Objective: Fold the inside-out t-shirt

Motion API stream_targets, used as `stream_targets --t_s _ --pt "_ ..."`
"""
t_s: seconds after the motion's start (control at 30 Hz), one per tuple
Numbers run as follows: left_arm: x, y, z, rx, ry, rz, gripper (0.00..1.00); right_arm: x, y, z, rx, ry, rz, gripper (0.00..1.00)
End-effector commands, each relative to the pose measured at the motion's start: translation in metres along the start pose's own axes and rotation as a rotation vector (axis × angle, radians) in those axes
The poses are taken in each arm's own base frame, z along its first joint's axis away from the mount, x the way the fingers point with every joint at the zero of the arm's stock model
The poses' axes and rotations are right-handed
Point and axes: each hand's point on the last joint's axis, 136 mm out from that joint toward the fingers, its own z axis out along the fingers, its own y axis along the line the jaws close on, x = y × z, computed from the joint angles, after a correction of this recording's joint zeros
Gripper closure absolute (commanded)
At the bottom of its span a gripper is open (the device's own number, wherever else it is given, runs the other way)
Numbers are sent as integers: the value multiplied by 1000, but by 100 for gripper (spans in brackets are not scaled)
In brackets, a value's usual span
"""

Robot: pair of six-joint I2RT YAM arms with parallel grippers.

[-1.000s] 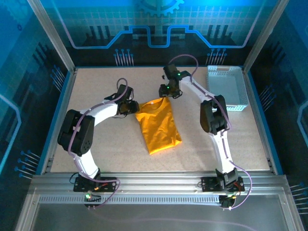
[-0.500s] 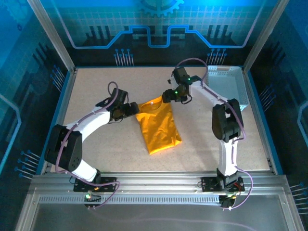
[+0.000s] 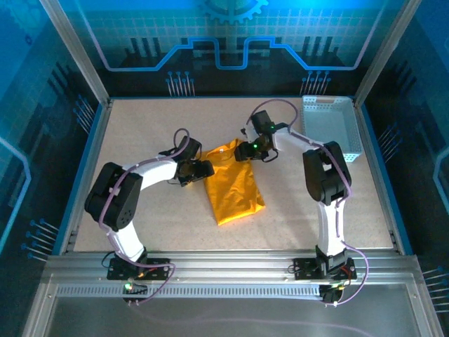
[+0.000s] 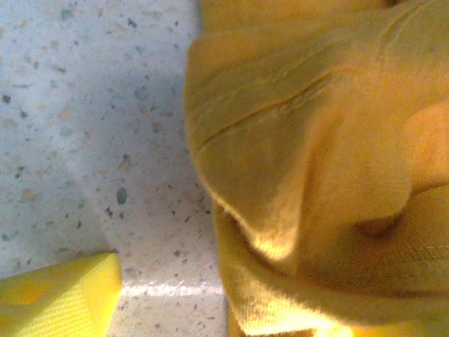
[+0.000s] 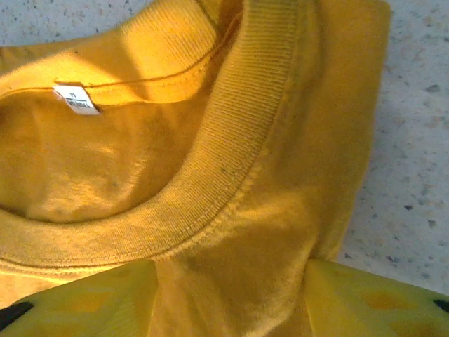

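The inside-out t-shirt lies in the middle of the table, folded into a long orange-yellow strip with its collar end at the back. My left gripper sits low at the shirt's back left edge. In the left wrist view one yellow finger rests on bare table and shirt fabric covers the other side, so the jaws stand wide. My right gripper is over the collar end. Its two fingers stand apart with the cloth below the ribbed collar lying between them, not pinched.
A pale perforated basket stands at the back right corner of the speckled table. A raised metal frame runs round the table's edges. A white label shows inside the shirt's neck.
Both grippers have let go and opened. The left gripper has shifted toward me and to the right along the shirt's edge. The right gripper has come down onto the collar end.
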Motion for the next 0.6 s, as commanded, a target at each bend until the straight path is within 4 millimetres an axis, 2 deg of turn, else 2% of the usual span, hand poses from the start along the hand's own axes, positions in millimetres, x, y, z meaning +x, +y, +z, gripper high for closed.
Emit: stream_targets --t_s 0.0,0.13,0.3,0.47,0.57 --pt "-3 -8 17 33 10 -24 22 6 -3 15 6 33 -6 43" --pt "-7 -13 20 49 8 -32 25 5 -22 10 103 23 12 41" --pt "-9 -19 21 69 9 -40 27 2 -21 -8 131 -11 0 37" --pt "-12 -26 27 95 17 -67 31 8 -24 6 152 27 -7 38" --pt "-13 -29 31 109 15 -80 32 9 -12 19 101 41 -10 38"
